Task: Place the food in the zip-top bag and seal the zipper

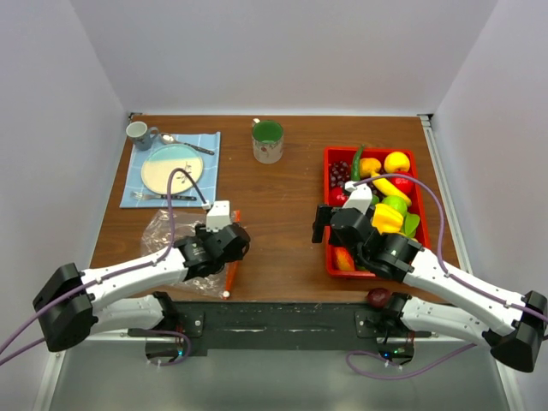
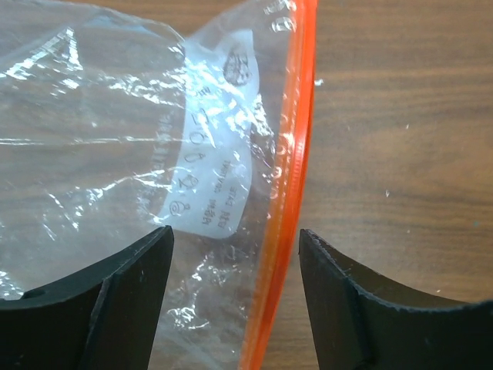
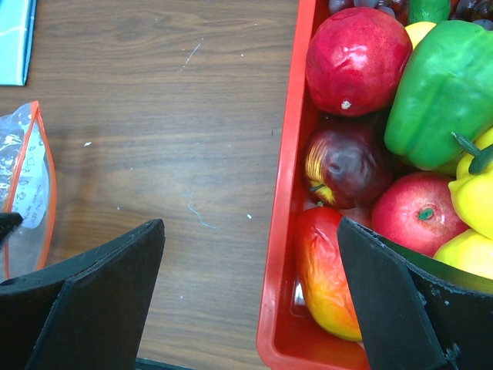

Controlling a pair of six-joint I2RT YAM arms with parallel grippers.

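Observation:
The zip-top bag (image 1: pixel 163 235) lies flat and empty on the table at the front left. Its orange-red zipper (image 2: pixel 289 193) runs between the fingers of my open left gripper (image 2: pixel 236 235), which hovers low over the bag's mouth edge (image 1: pixel 224 250). The food fills the red tray (image 1: pixel 330 257) on the right: a red-yellow mango (image 3: pixel 327 277), a dark red apple (image 3: pixel 347 166), a red fruit (image 3: pixel 356 58) and a green pepper (image 3: pixel 443 77). My right gripper (image 3: pixel 250 231) is open and empty, straddling the tray's left wall above the mango (image 1: pixel 330 224). The bag also shows in the right wrist view (image 3: pixel 23 185).
A dark purple fruit (image 1: pixel 378 297) lies at the table's front edge near the right arm's base. A green mug (image 1: pixel 268 141) stands at the back middle. A blue placemat (image 1: pixel 210 150) with a plate, cutlery and a cup (image 1: pixel 137 131) lies at the back left.

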